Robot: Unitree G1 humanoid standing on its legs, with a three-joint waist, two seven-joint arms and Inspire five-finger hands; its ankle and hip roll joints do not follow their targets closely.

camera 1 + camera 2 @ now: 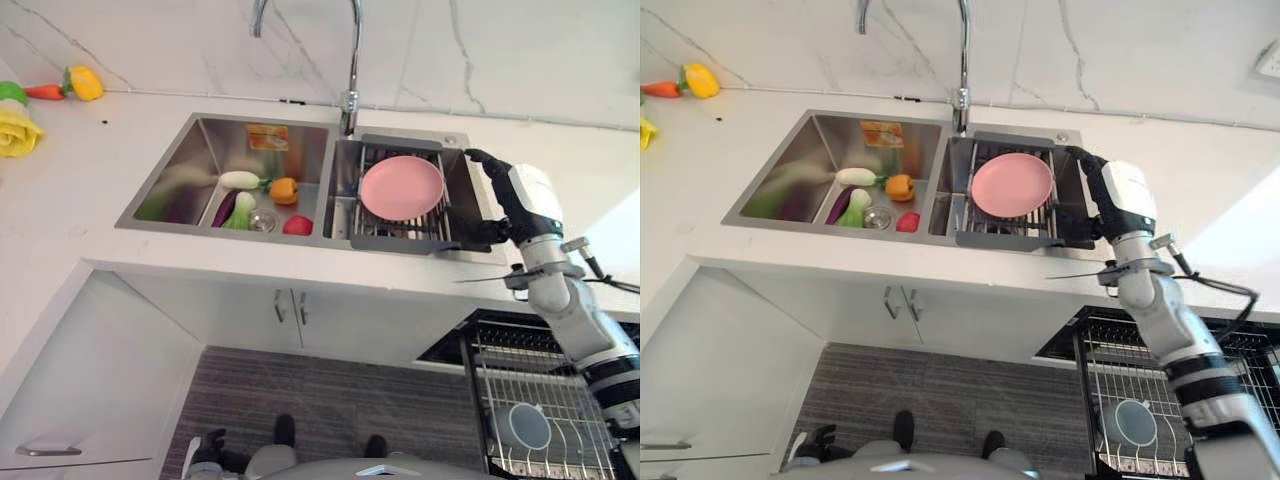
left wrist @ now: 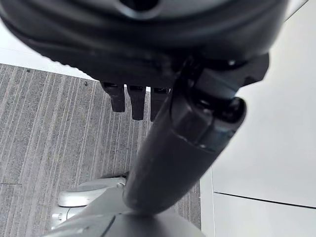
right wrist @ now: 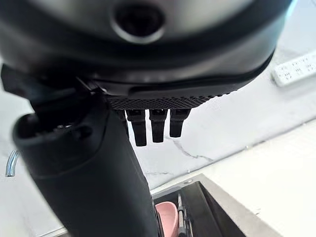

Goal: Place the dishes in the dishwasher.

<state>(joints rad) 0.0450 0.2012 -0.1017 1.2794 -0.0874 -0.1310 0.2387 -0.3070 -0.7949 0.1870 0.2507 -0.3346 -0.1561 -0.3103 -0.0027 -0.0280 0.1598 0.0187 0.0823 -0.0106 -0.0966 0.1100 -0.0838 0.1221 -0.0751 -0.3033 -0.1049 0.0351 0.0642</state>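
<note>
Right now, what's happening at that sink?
Right hand open beside pink plate, not gripping. Plate rests on sink rack. Left hand open, idle.

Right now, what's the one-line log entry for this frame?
right hand: open, beside pink plate | plate: on sink rack, not grasped | left hand: idle, over floor | dishwasher rack: out

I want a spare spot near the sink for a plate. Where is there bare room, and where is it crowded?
Bare: the countertop left of the sink, and the stretch right of the drying rack behind the right hand. Crowded: the left basin holds vegetables; the pink plate covers the drying rack; toy food sits in the far left corner.
</note>
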